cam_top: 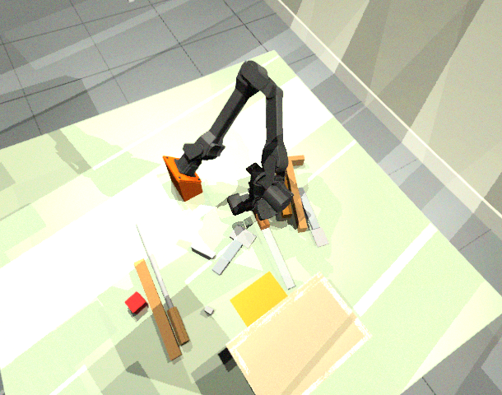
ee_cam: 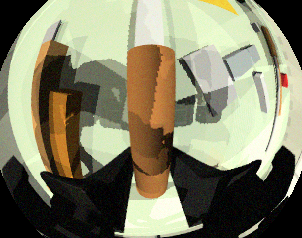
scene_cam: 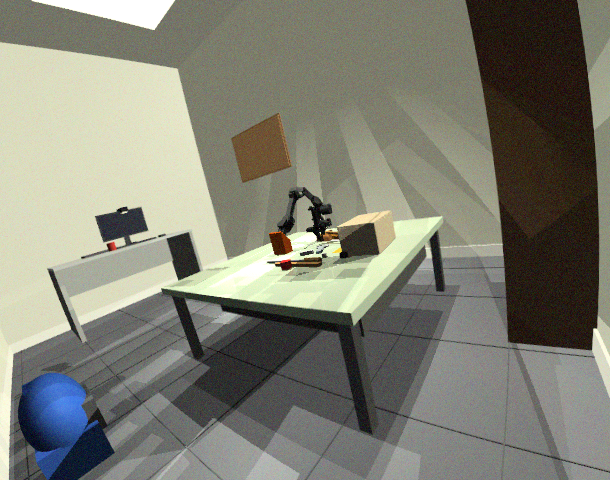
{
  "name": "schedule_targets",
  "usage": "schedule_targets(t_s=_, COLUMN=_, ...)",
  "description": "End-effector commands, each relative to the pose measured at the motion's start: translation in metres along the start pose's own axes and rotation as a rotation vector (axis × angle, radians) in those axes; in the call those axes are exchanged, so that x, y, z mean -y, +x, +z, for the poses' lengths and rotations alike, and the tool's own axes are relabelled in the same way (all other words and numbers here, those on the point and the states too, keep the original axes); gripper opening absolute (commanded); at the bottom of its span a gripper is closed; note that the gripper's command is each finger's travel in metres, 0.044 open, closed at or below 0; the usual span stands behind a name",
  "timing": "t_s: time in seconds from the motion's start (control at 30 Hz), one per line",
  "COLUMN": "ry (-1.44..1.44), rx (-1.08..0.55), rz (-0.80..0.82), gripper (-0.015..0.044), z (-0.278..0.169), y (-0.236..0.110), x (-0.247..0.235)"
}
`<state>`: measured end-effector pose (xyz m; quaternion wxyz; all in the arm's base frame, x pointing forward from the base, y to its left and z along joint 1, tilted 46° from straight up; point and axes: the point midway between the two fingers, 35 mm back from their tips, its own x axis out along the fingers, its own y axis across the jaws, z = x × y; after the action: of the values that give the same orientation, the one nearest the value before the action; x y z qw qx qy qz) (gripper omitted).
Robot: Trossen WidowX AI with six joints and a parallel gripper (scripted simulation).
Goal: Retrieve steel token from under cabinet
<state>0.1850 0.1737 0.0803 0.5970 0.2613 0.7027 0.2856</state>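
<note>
My gripper (cam_top: 260, 216) (ee_cam: 150, 150) is shut on the brown handle (cam_top: 262, 223) (ee_cam: 151, 99) of a tool with a long, flat, pale blade (cam_top: 278, 258) (ee_cam: 150, 22). The blade points toward the cabinet (cam_top: 302, 340) (scene_cam: 366, 237); its tip is just short of the cabinet's top edge in the top view, beside the right corner of the yellow marked area (cam_top: 258, 298) (ee_cam: 222, 4). The blade's height above the table cannot be told. The steel token is not visible, nor are the vent slots.
Left of the blade lie a grey strip (cam_top: 226, 258) with a square plate and a dark-edged bar (cam_top: 203, 252). Wooden bars (cam_top: 295, 195) and a grey-headed piece (cam_top: 320, 237) lie right. Farther left are a rod's handle (cam_top: 178, 325), a wooden stick (cam_top: 157, 308) and a red block (cam_top: 136, 302).
</note>
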Motion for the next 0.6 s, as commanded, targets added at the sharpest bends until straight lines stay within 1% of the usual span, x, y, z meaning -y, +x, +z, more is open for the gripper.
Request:
schedule_targets(t_s=0.0, ry=0.002, rx=0.008, rz=-0.001, gripper=0.0, z=0.0017, y=0.0052, x=0.0008)
schedule_targets(t_s=0.2, ry=0.002, rx=0.008, rz=0.0, gripper=0.0, z=0.0013, y=0.0122, x=0.0005)
schedule_targets(t_s=0.43, ry=-0.001, rx=-0.005, rz=0.003, gripper=0.0184, z=-0.0011, y=0.0112, x=-0.0008)
schedule_targets(t_s=0.47, ry=-0.001, rx=-0.005, rz=0.003, gripper=0.02, z=-0.0011, y=0.0112, x=-0.0008)
schedule_targets(t_s=0.57, ry=-0.002, rx=-0.004, rz=0.004, gripper=0.02, z=-0.001, y=0.011, x=-0.0009)
